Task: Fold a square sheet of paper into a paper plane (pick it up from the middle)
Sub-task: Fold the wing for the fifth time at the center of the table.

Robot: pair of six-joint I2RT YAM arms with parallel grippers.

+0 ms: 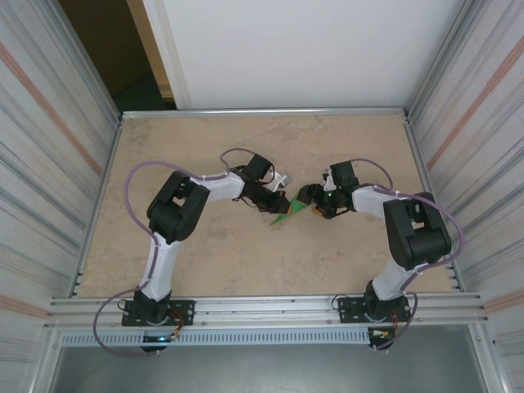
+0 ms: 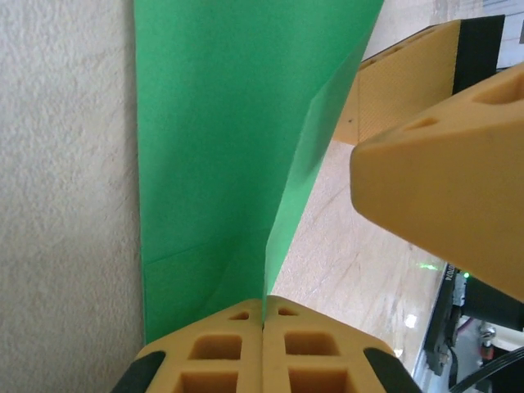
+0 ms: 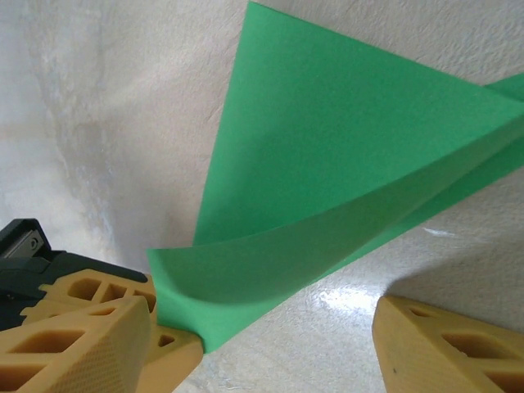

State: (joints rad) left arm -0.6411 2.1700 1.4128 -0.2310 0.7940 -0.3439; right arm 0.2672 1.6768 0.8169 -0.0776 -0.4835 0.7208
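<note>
Paper (image 1: 288, 215): bright green, plain, unmarked. Partly folded, so the flat square outline is gone. It lies mid-counter (image 1: 205, 270), where the left arm (image 1: 176, 213) and right arm (image 1: 413, 229) meet over it.

Left wrist view: 1 panel lies flat on the counter, with a long straight edge on its left side. A 2nd panel rises off the surface from a sharp crease running down the middle. There is a faint diagonal crease near the lower end of the flat panel. The surface is matte, with no tears seen.

Right wrist view: the paper narrows to a point away from the camera. The lower layer lies on the counter. The upper layer is lifted and bowed in a soft curve, and its near edge is curled.

Left jaws: fully closed, fingertips (image 2: 217, 352) pressed together with the paper's raised crease pinched between them.

Right jaws: wide apart, gripping nothing. The curled near edge meets the inner face of 1 finger (image 3: 98, 336). The other finger (image 3: 446, 348) stands clear of the paper.

Counter: beige, mottled, with a metal rim. Ribbed walls (image 1: 49, 123) stand on both sides.
</note>
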